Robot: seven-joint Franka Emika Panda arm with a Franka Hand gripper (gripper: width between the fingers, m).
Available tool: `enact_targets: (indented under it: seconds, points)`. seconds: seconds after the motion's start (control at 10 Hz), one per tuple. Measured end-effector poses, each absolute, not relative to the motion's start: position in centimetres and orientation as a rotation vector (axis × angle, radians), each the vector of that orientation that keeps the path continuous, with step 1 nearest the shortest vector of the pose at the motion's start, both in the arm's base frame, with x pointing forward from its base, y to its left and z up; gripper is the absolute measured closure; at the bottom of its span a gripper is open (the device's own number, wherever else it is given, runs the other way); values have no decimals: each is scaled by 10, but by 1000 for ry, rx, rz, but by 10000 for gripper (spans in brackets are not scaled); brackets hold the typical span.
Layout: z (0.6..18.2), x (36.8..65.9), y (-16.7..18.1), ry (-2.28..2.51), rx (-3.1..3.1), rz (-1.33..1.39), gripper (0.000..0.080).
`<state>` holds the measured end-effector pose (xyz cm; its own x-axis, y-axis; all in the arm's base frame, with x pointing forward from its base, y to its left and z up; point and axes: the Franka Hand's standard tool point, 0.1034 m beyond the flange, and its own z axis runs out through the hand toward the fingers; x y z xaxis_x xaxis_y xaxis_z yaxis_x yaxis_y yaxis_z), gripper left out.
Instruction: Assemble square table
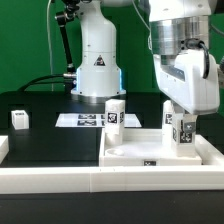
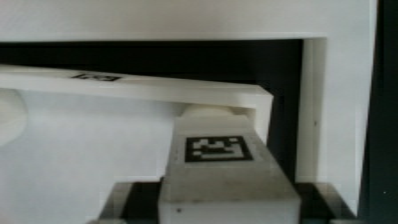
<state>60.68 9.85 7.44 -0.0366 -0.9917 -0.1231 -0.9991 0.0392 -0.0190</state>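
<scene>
The square table's white slab (image 1: 140, 150) lies flat at the front, near the border wall; it also shows in the wrist view (image 2: 89, 130) with a tag on its raised rim. One white tagged leg (image 1: 114, 112) stands upright at the slab's far corner on the exterior view's left. My gripper (image 1: 177, 112) is shut on a second leg (image 1: 179, 132) and holds it upright, its lower end at the slab's surface near the exterior view's right side. In the wrist view this leg (image 2: 217, 150) sits between my gripper's (image 2: 217, 208) dark fingers (image 2: 135, 205). A third leg (image 1: 20, 120) lies alone on the exterior view's left.
The long white low border wall (image 1: 60, 180) runs along the front and up the exterior view's right side (image 2: 329, 90). The marker board (image 1: 80, 120) lies flat behind the slab. The robot base (image 1: 98, 60) and black cables stand at the back.
</scene>
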Motion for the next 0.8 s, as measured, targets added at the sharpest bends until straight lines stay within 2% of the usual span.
enact_targets:
  seconds: [0.6,0.7,0.8]
  points:
    - [75,606,104,2463,-1783,142,509]
    - [75,606,104,2459,-1789,142,327]
    - [75,606,104,2417,-1841,139,206]
